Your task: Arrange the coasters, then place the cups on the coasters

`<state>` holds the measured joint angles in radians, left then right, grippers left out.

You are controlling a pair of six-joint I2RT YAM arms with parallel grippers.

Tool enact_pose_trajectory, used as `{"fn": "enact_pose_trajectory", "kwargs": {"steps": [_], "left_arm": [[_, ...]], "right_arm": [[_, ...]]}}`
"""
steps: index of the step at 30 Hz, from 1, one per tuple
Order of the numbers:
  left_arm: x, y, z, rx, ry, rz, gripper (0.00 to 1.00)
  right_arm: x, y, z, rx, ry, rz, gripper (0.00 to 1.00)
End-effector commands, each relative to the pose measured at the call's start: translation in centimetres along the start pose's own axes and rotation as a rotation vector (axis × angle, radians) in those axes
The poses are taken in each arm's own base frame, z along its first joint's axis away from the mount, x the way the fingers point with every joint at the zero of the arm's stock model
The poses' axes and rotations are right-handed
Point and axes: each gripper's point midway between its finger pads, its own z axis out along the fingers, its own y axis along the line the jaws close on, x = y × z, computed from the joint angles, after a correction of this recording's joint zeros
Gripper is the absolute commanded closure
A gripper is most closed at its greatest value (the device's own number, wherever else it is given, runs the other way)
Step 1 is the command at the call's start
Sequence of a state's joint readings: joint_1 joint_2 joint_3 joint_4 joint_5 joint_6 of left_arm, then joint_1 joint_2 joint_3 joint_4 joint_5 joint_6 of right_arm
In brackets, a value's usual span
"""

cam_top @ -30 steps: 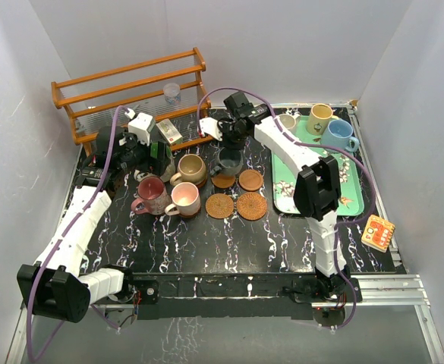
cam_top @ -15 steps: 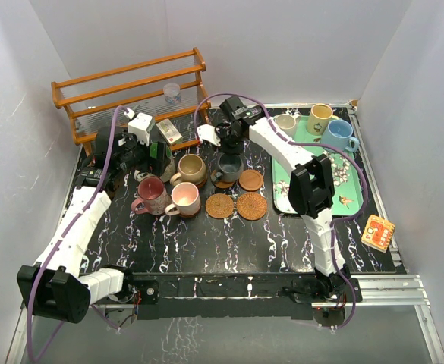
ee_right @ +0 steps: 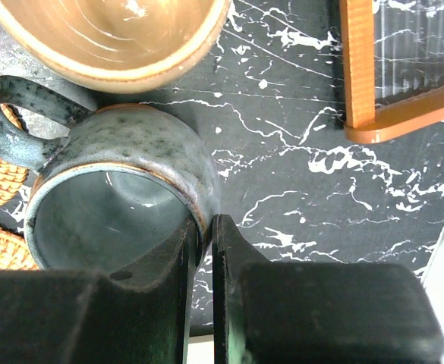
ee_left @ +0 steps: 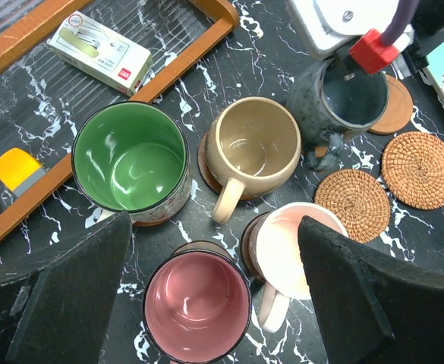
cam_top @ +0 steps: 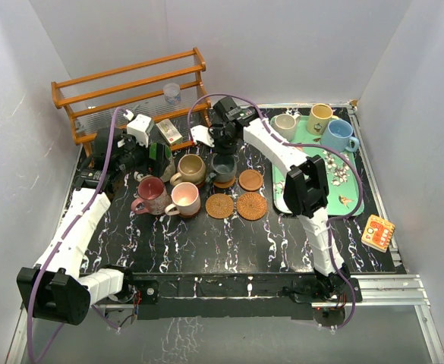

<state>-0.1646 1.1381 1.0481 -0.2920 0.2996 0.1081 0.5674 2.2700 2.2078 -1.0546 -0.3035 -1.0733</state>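
My right gripper [ee_right: 204,227] is shut on the rim of the grey-blue cup [cam_top: 224,167], which sits over a brown coaster [cam_top: 223,183]; whether it rests on it I cannot tell. Beside it lie a bare brown coaster [cam_top: 250,180] and two wicker coasters [cam_top: 220,205] [cam_top: 251,205]. The tan cup [ee_left: 252,144], green cup [ee_left: 130,155], maroon cup [ee_left: 197,303] and pink cup [ee_left: 290,243] stand in a cluster, brown coaster edges showing under them. My left gripper [ee_left: 214,235] hangs open above the maroon and pink cups. Cream [cam_top: 286,122], yellow [cam_top: 320,116] and blue [cam_top: 339,134] cups stand on the tray.
A wooden rack [cam_top: 130,91] at the back left holds a clear plastic cup [cam_top: 171,93], with a small box [ee_left: 100,51] at its foot. The green tray [cam_top: 351,189] lies at the right under my right arm. An orange block [cam_top: 378,232] sits near the right edge.
My right wrist has swung left, and the grey-blue cup has shifted slightly towards me, over the brown coaster. The left arm has not moved.
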Motion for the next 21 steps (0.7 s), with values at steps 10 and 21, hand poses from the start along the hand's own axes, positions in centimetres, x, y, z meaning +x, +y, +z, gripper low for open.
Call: {"fn": "enact_pose_trajectory", "kwargs": {"steps": [10, 21], "left_arm": [[-0.8, -0.1, -0.9, 0.007, -0.042, 0.014, 0.1], [-0.7, -0.2, -0.8, 0.011, -0.041, 0.013, 0.1]], "right_arm": [[-2.6, -1.6, -1.1, 0.059, -0.063, -0.033, 1.0], [-1.9, -1.0, -1.0, 0.029, -0.032, -0.017, 1.0]]}}
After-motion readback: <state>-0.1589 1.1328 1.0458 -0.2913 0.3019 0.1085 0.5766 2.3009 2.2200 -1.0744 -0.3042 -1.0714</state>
